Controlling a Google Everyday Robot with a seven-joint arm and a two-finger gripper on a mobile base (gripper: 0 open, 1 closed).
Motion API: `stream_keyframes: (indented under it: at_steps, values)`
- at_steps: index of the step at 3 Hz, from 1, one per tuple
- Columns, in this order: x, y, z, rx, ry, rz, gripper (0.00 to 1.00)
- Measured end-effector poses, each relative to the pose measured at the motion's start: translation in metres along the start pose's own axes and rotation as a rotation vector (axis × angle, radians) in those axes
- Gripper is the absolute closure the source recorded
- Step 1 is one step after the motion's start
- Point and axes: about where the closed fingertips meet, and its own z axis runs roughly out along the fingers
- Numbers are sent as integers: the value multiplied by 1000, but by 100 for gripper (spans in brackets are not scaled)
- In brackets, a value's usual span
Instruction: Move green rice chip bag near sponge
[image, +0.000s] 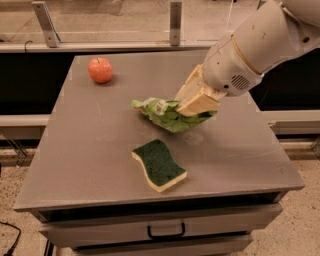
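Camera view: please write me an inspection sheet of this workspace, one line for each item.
Surface: grey table, with a drawer under its front edge.
Job's things: green rice chip bag just behind the sponge, apart from it; the sponge lies flat near the front edge, dark side up.
Clutter: red apple upright at the far left corner.
Gripper: gripper comes in from the right, half open around the bag's right end, low over the table's middle.
Cables: a dark cable on the floor at the front left.
Surroundings: metal rail with posts behind the table; speckled floor.
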Motion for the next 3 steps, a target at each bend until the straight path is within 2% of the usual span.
stream_keyframes:
  at_steps: [1,2,3]
  values:
    - [-2,1,1,-2,-1,-4,22]
    - [-4,2,1,-4,0,-8,0]
    - [-4,2,1,-4,0,-8,0]
